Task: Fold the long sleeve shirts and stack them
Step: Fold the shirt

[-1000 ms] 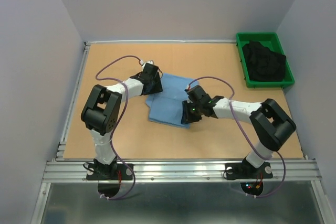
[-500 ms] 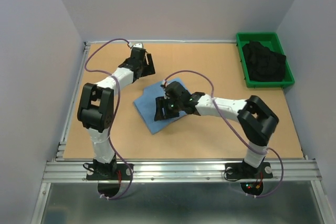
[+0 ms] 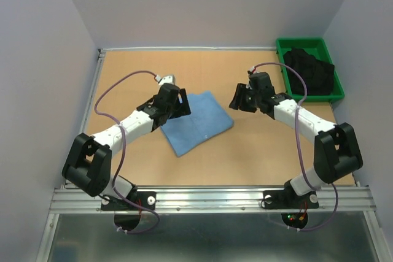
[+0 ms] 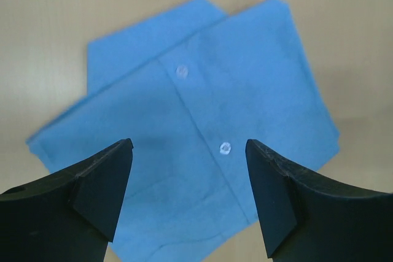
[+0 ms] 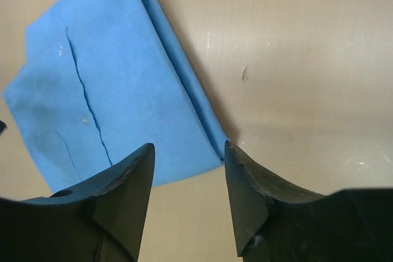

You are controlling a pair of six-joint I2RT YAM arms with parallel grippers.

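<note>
Shows the light blue long sleeve shirt (image 3: 198, 124) folded into a small rectangle, flat on the desk (image 3: 264, 157) left of centre, button placket facing up. Finds the left hand (image 3: 178, 104) over the shirt's far left corner, fingers spread and gripping nothing. Puts the right hand (image 3: 241, 97) over bare desk just right of the shirt, fingers likewise parted and empty, near a green bin (image 3: 301, 42) of dark cloth (image 3: 310, 72).

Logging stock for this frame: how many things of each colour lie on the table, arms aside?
Blue shirt: 1
Green bin: 1
Black cloth heap in the bin: 1
Total: 3
</note>
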